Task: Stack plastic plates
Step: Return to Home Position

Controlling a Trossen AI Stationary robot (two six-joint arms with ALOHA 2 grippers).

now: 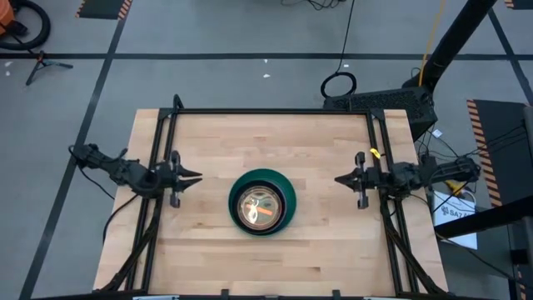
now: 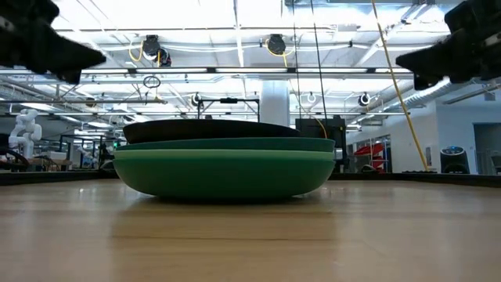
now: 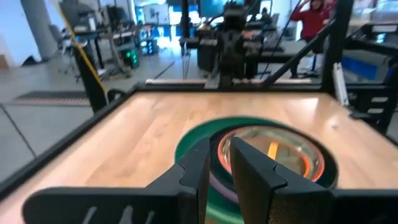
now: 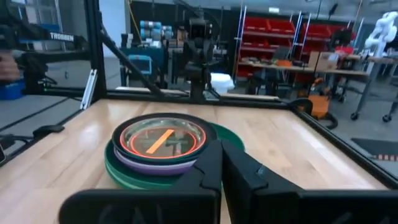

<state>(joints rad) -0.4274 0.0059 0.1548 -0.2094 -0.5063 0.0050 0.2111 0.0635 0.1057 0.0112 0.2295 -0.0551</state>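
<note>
One stack of plastic plates [image 1: 261, 202] stands on the table's middle: large green plates at the bottom [image 2: 224, 171], purple and black ones above [image 4: 158, 163], small translucent orange-rimmed ones on top [image 3: 273, 154]. The lowest green plate rests on the wood by its underside. My left gripper [image 1: 196, 177] hovers left of the stack, raised, fingers nearly together. My right gripper [image 1: 339, 178] hovers right of it, the same way. Neither touches a plate.
A black frame [image 1: 275, 111] runs along the table's far edge and down both sides beside the arms. Bare wood [image 1: 266, 142] lies all around the stack. Beyond the table, a person in red [image 3: 314, 17] stands among workshop benches and shelves.
</note>
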